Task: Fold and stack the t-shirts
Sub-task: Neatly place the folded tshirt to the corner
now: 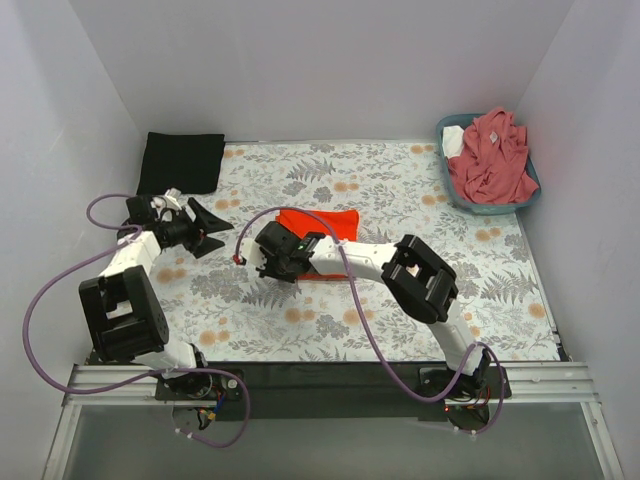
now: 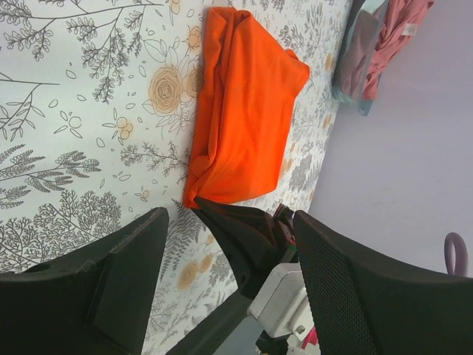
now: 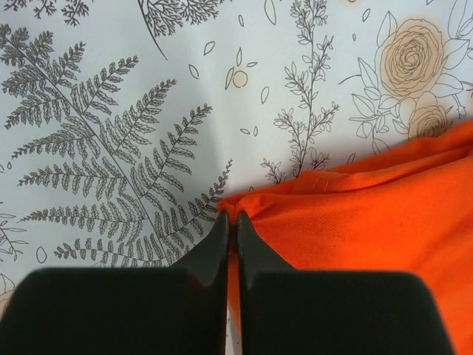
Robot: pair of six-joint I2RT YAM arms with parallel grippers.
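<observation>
A bright orange-red t-shirt lies folded in the middle of the floral cloth. My right gripper is shut on its near-left corner; in the right wrist view the jaws pinch a fold of the orange cloth. My left gripper hangs open and empty to the left of the shirt, pointing at it. In the left wrist view the orange shirt lies beyond the open left gripper. A black folded t-shirt lies at the back left. A dusty-pink t-shirt is heaped in the basket.
The blue-grey basket stands at the back right corner, also seen in the left wrist view as the basket. White walls close in the table on three sides. The right arm reaches across the table's middle.
</observation>
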